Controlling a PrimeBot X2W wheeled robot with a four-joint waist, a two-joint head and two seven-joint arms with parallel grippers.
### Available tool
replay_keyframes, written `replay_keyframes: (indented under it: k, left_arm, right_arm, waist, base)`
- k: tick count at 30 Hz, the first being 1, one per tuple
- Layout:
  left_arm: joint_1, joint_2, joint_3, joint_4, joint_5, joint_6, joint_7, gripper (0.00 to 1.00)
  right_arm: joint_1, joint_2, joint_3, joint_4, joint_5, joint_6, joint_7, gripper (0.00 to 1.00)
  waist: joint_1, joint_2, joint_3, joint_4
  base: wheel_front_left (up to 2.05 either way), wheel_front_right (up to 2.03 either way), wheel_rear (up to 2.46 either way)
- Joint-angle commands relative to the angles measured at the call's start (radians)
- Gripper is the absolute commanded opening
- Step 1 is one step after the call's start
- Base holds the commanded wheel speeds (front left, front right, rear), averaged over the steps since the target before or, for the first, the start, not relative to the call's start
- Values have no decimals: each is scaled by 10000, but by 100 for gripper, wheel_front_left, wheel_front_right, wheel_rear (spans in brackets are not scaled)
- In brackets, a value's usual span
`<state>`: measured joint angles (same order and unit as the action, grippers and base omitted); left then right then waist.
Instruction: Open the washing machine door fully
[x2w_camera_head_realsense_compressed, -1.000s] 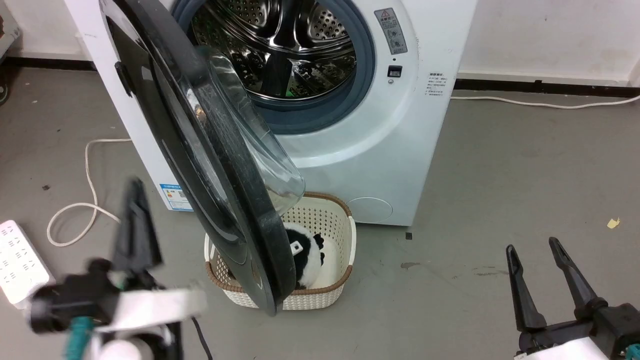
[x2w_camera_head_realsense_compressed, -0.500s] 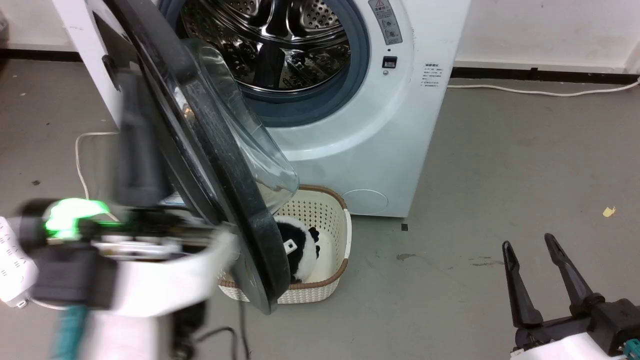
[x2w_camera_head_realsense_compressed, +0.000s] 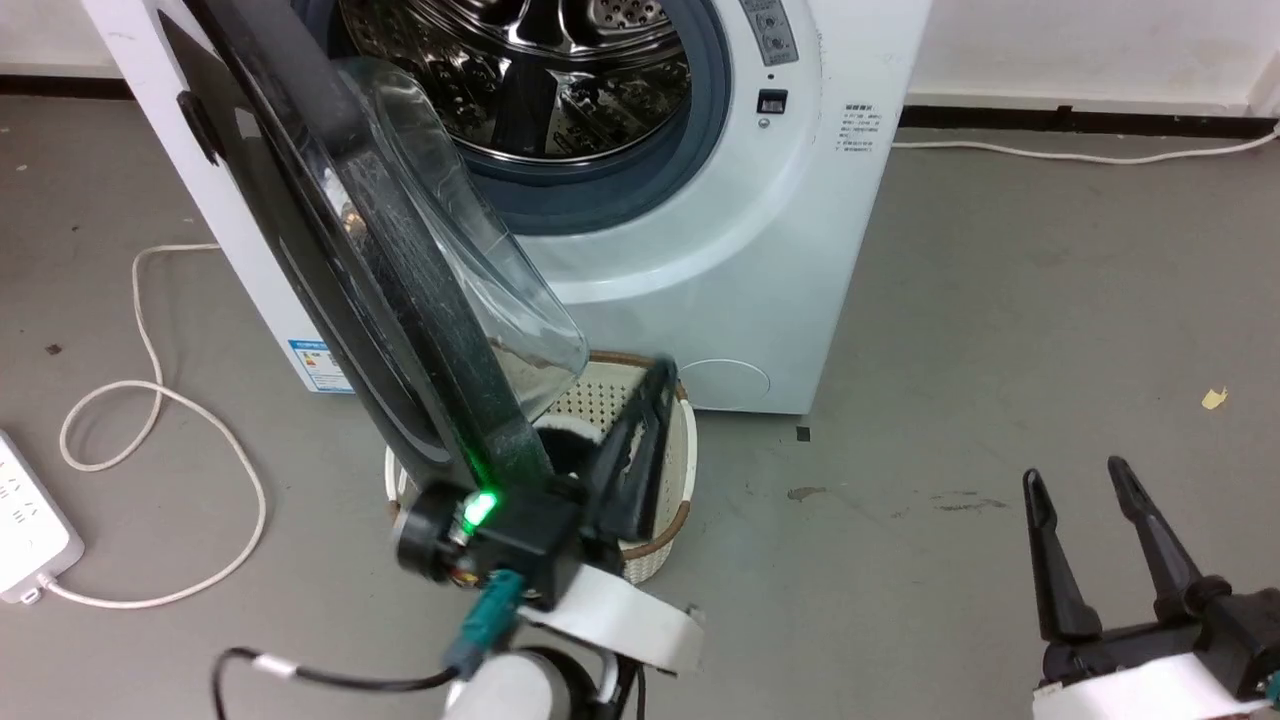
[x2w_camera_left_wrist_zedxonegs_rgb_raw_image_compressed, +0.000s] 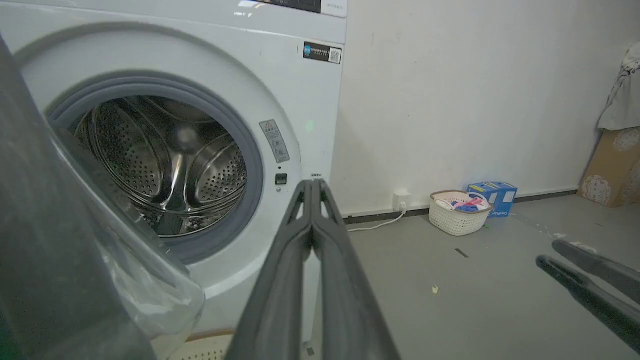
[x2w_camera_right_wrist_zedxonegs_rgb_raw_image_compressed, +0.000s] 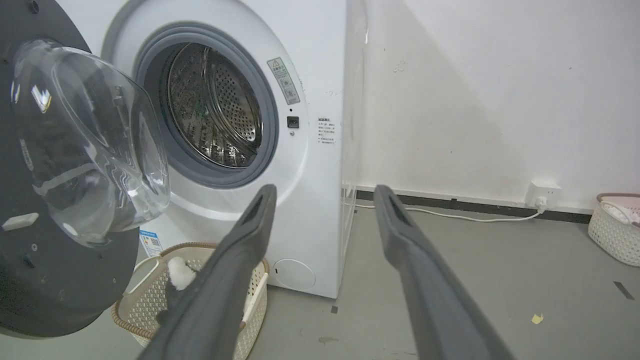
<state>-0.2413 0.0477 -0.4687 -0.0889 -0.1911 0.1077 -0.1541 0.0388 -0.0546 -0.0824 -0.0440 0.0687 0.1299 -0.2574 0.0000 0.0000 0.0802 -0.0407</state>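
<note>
Washing machine door, a v. large round glossy black disc w/ bulging clear glass centre (x2w_camera_head_realsense_compressed: 380, 300), is hung at the left front edge of the white front-loading washing machine (x2w_camera_head_realsense_compressed: 700, 250) and stands approx. half open over a cream plastic basket (x2w_camera_head_realsense_compressed: 684, 470). Left gripper (x2w_camera_head_realsense_compressed: 660, 380), fingers pressed together, is placed just right of the door's lower rim, on its glass side; contact can't be told. Right gripper (x2w_camera_head_realsense_compressed: 1072, 472), fingers apart, is well away to the right. Left gripper is judged nearer; a leftward push is called for.
</note>
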Motion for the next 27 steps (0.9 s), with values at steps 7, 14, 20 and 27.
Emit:
replay_keyframes:
  k: [7, 14, 20, 27]
  left_arm:
    - [154, 30, -139, 2140, -502, 631, 108, 0]
    - [106, 88, 91, 3132, -702, 708, -359, 0]
    - [337, 143, 41, 3201, -807, 704, -466, 0]
    - [634, 364, 58, 3011, -881, 757, -408, 0]
  right_arm:
    - [-178, 43, -4, 87, 125, 8, -43, 100]
    - [-62, 43, -45, 157, 213, 8, -43, 100]
    - [51, 43, -74, 190, 216, 8, -43, 100]
    - [88, 43, -59, 159, 202, 8, -43, 100]
  waist:
    - [0, 0, 64, 91]
    - [0, 0, -64, 703]
    - [0, 0, -244, 1569]
    - [0, 0, -215, 2851]
  base:
    - [0, 0, 0]
    - [0, 0, 0]
    - [0, 0, 0]
    - [0, 0, 0]
